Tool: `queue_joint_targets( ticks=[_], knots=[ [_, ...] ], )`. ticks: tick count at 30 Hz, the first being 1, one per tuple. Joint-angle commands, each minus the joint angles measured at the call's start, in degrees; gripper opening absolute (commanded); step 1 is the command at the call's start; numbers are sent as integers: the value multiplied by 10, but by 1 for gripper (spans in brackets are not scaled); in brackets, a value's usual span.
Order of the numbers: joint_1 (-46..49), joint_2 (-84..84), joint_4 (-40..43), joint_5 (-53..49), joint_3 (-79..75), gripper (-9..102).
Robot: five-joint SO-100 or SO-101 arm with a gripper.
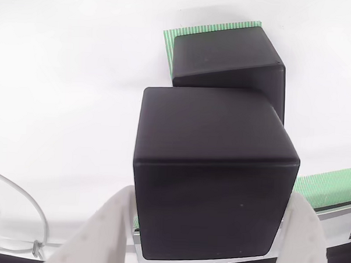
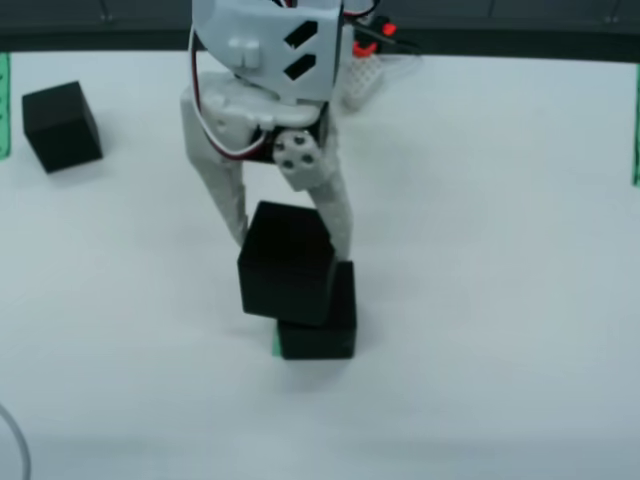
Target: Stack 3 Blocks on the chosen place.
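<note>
1. On the white table (image 2: 500,250) in my overhead view I count three matte black cubes: one held cube (image 2: 287,263), one lower cube (image 2: 325,325) beneath it, and one loose cube (image 2: 61,125) well apart at the far left.
2. The white two-finger gripper (image 2: 292,235) is clamped on the held cube, one finger on each side; my other view shows both pale fingers (image 1: 110,233) flanking that cube (image 1: 211,179).
3. The held cube sits tilted and shifted left of the lower cube; I cannot tell whether they touch.
4. The lower cube (image 1: 225,58) stands on the flat green square patch with fine white stripes (image 1: 170,41), which peeks out at the edges.
5. I see one more green striped strip (image 1: 330,188) at the right, and a grey cable (image 1: 21,206) lying on the table at the left.
</note>
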Motion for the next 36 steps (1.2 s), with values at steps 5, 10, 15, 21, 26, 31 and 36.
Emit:
queue_joint_targets(
  ticks=[5,10,15,21,26,31,36],
  knots=[
    [-18,-4,-3,4,-21,16],
    [-26,-7,-3,5,-18,16],
    [-25,-8,-4,5,-18,19],
    [-26,-8,-2,5,-13,27],
    [-27,-8,-4,5,-8,32],
    [-24,-5,-13,5,-7,34],
    [-18,22,-21,0,-4,33]
  ],
)
